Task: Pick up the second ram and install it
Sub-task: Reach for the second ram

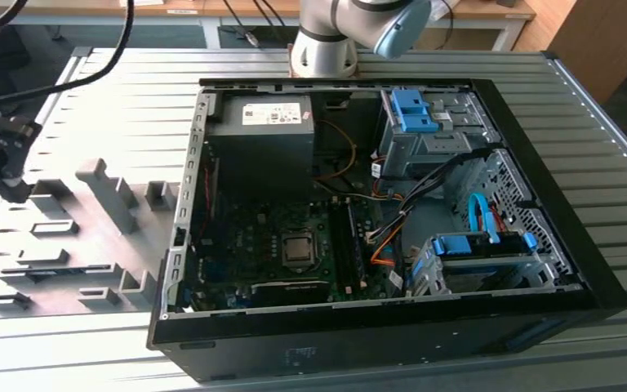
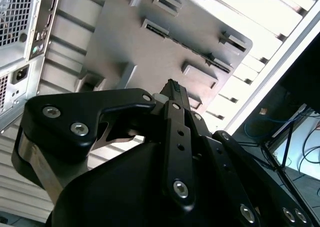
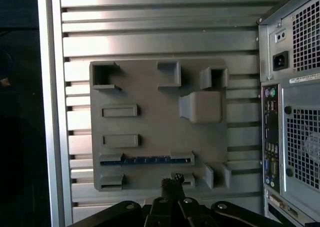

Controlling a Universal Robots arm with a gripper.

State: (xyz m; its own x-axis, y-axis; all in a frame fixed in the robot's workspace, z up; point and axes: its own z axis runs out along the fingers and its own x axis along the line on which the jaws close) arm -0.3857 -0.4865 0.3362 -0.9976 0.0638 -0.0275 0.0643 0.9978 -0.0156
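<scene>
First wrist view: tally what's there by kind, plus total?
second ram: 1
grey fixture plate: 1
computer case: 1
slatted table: 1
end effector: 1
Total: 5

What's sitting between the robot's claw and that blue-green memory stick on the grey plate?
Nothing loose: in the first wrist view only bare grey fixture plate lies between the gripper and the second ram in its slot.

The second ram (image 3: 145,160) shows a blue-green edge against the matte grey fixture plate (image 3: 150,122). The surface (image 3: 150,42) is silver with parallel ribs. The gripper (image 3: 170,183) is black, as is the computer case (image 1: 401,343), whose drive brackets (image 1: 411,110) are bright blue.
</scene>
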